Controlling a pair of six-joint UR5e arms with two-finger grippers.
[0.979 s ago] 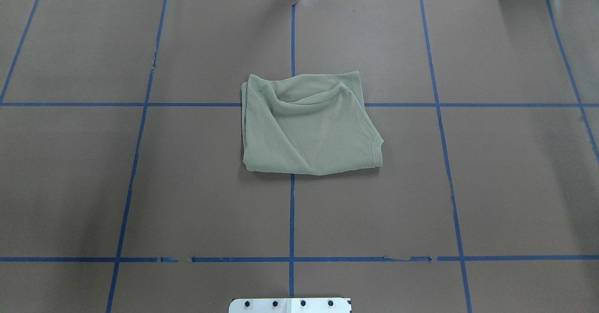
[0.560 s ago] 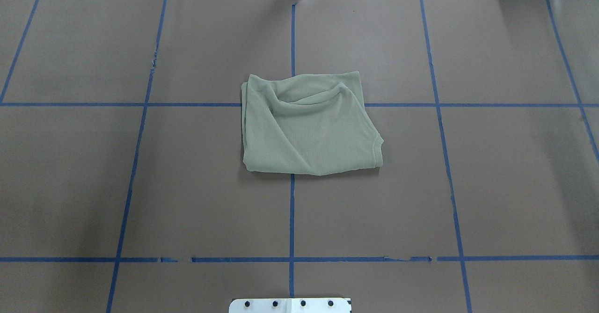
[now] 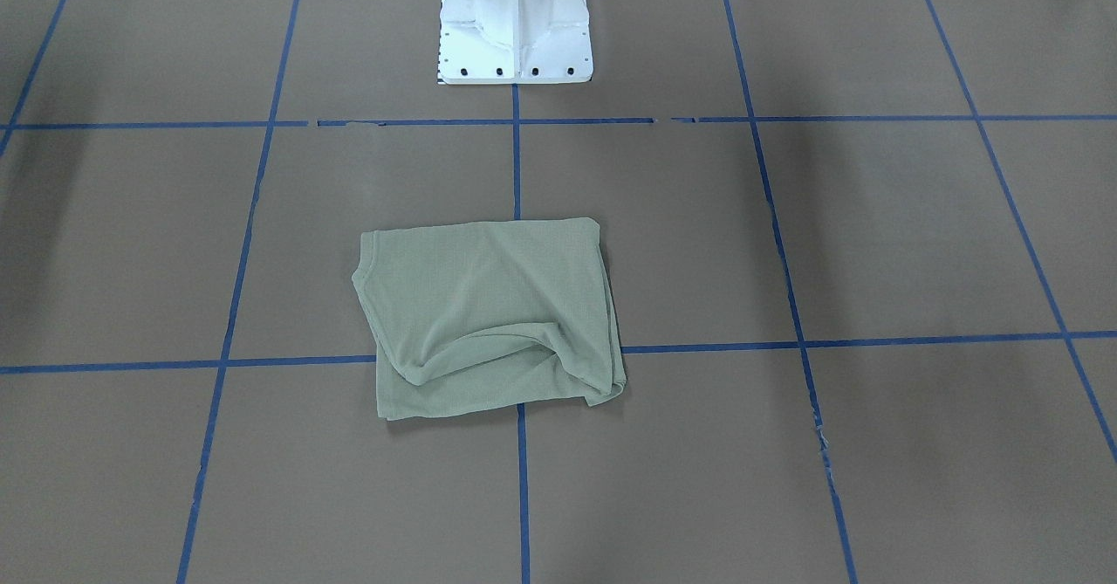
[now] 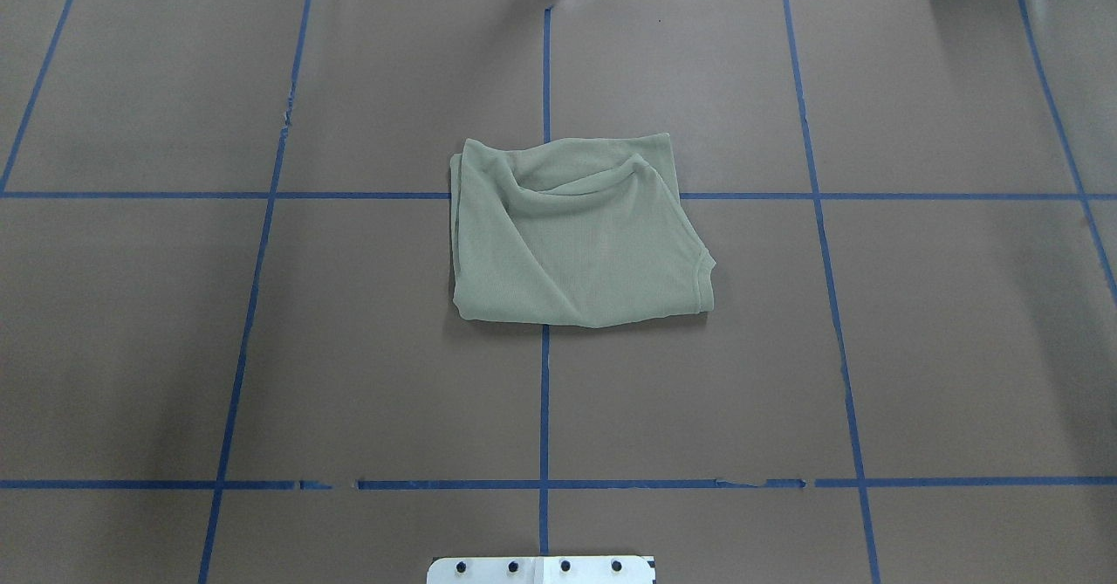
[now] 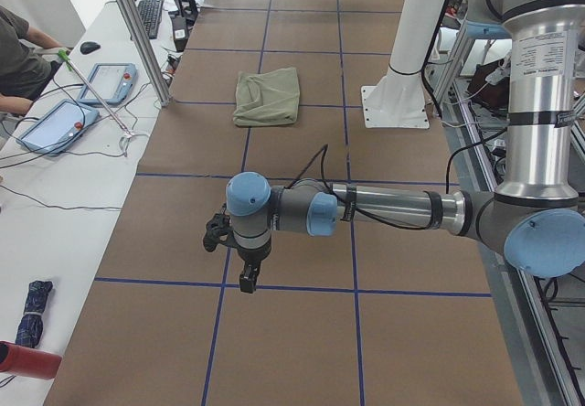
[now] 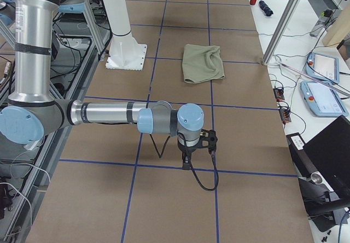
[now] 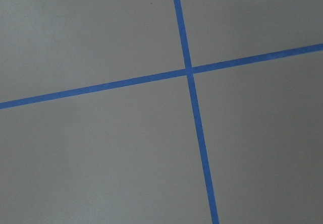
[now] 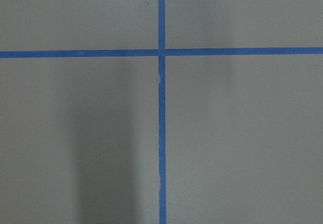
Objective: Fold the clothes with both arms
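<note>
The clothes are one sage-green shirt (image 4: 576, 235), folded into a rough rectangle with a rumpled ridge on its far side, lying at the middle of the brown table (image 4: 873, 348). It also shows in the front view (image 3: 489, 313) and both side views (image 5: 268, 95) (image 6: 203, 62). My left gripper (image 5: 245, 276) hangs well above the table far from the shirt, at the table's left end. My right gripper (image 6: 188, 160) hangs likewise at the right end. Only the side views show either gripper, so I cannot tell whether it is open or shut. Both wrist views show only bare table and blue tape.
Blue tape lines (image 4: 544, 409) divide the brown cover into squares. The white base pedestal (image 3: 515, 25) stands at the robot's side. A side bench holds tablets (image 5: 50, 124), cables and a metal post (image 5: 137, 31); a person's arm (image 5: 23, 54) rests there.
</note>
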